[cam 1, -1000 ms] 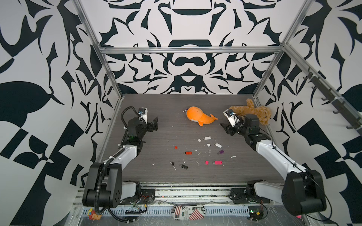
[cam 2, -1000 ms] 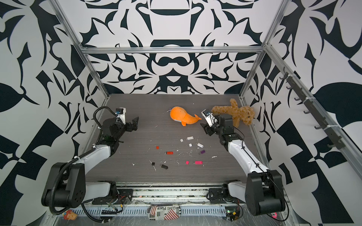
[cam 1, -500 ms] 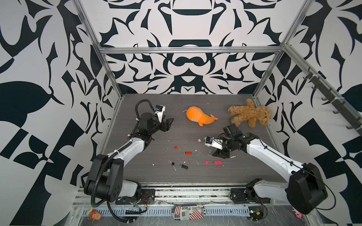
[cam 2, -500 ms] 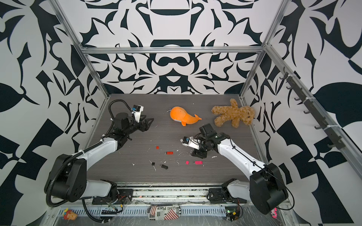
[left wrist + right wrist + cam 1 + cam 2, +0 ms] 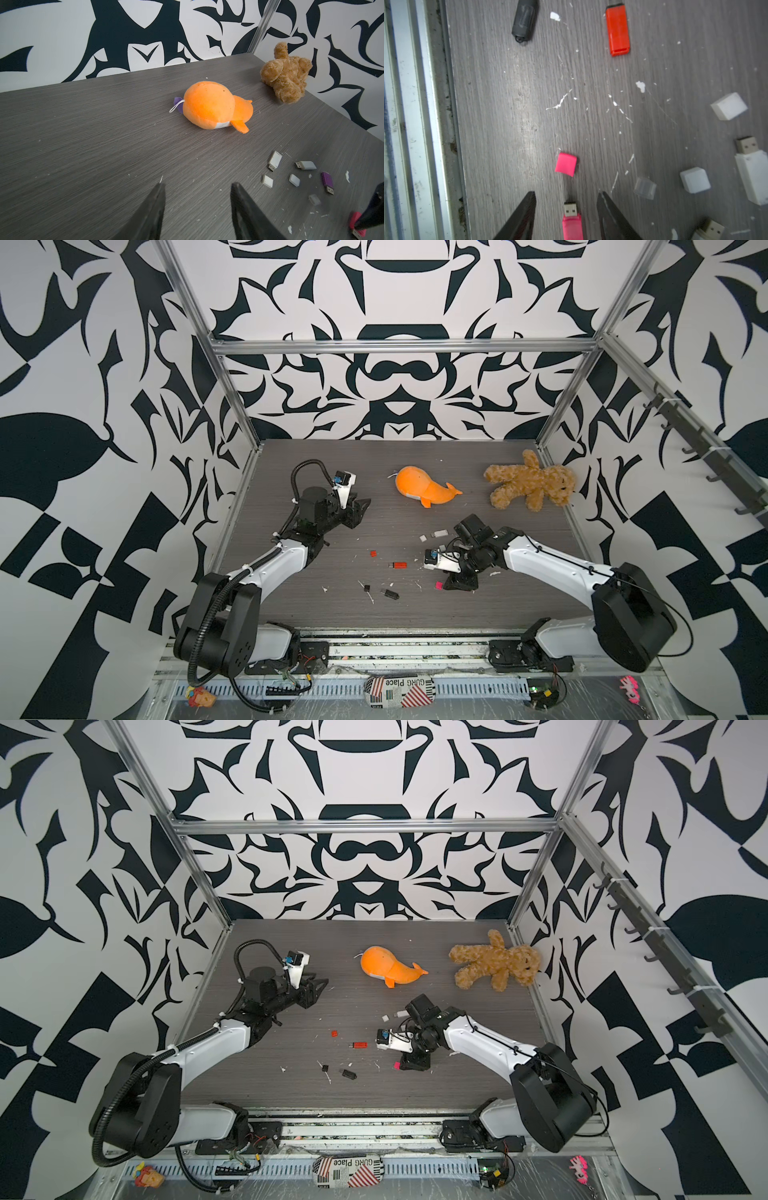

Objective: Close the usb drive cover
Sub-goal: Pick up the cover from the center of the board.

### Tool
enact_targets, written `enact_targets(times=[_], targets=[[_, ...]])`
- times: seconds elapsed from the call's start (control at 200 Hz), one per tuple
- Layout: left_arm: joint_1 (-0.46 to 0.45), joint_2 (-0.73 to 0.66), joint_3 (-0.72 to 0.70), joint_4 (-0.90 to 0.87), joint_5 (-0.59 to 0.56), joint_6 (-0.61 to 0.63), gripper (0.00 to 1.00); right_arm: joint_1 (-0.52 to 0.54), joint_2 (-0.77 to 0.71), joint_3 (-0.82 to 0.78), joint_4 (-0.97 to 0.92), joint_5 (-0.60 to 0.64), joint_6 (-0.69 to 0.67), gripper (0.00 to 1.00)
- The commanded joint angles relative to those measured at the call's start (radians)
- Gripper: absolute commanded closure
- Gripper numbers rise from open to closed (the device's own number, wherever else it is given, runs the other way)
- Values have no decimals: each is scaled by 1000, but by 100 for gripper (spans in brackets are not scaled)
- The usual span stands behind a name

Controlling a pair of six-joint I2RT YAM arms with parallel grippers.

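Pink USB drive (image 5: 572,223) uncapped, plug bare — axis 3–9 o'clock from above, plug toward 9; right gripper (image 5: 566,194) half-open astride it, untouching — left gripper (image 5: 197,184) half-open, empty.

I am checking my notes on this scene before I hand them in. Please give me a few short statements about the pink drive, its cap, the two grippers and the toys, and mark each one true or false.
1. The pink cap sits on the pink drive. False: the cap lies on the table, apart from the drive's bare plug.
2. The right gripper has its jaws on either side of the pink drive. True.
3. The left gripper holds the orange whale. False: it is open and empty; the whale lies farther off on the table.
4. The teddy bear lies near a back corner of the table. True.
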Motion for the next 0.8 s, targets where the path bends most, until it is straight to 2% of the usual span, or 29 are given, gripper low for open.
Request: enact_targets(times=[0.0,0.385,0.795], targets=[[-4,-37,-32,50,-25,-2,45,31,25,-7,33,9,23,50],[-7,-51,-68,63,-19,5,46,66,89,-18,88,91,88,55],[-21,-44,-79,64,-18,7,46,76,128,-23,117,101,127,56]])
